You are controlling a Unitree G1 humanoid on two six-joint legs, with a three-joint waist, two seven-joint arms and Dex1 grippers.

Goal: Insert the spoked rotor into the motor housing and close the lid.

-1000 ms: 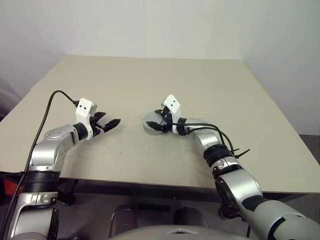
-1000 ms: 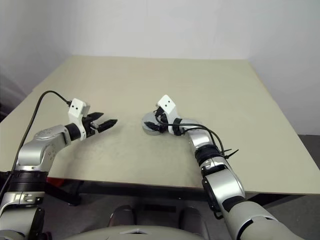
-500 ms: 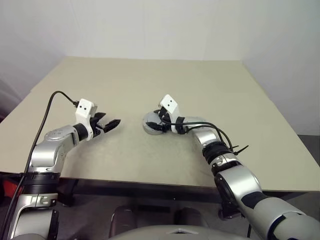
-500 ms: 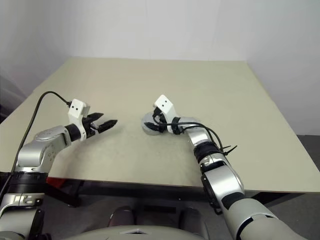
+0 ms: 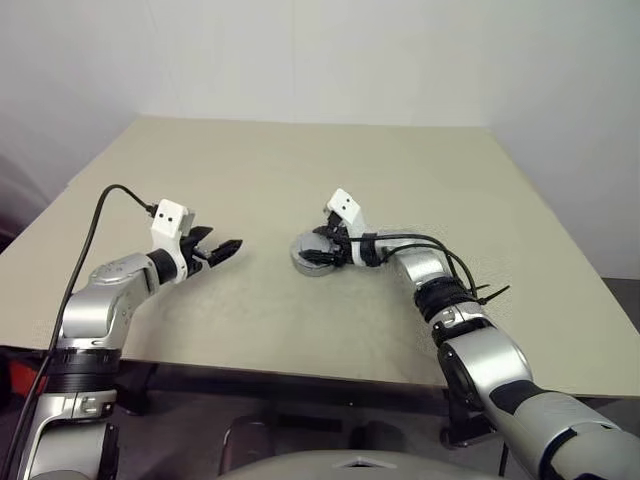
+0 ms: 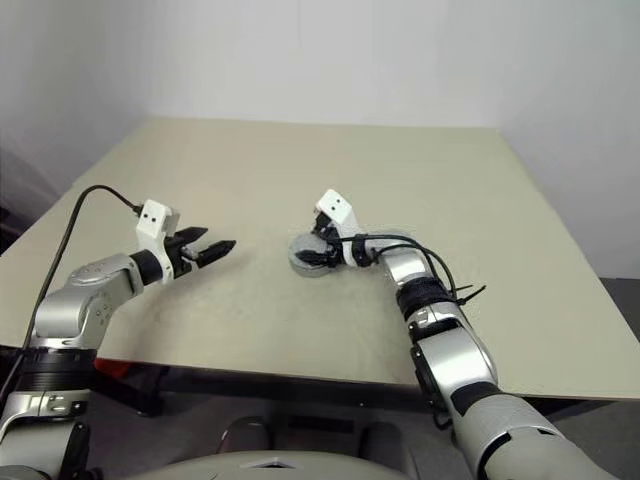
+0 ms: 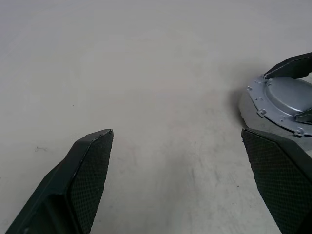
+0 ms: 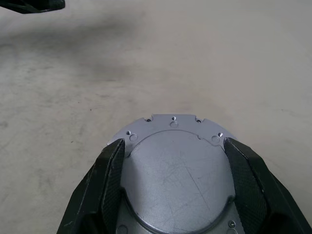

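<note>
place: lab or test room | evidence: bare beige table (image 5: 300,160), plain white walls (image 5: 300,50)

Matt, faintly scratched grey metal lid (image 8: 173,168) on a smooth matt table (image 5: 300,170)
</note>
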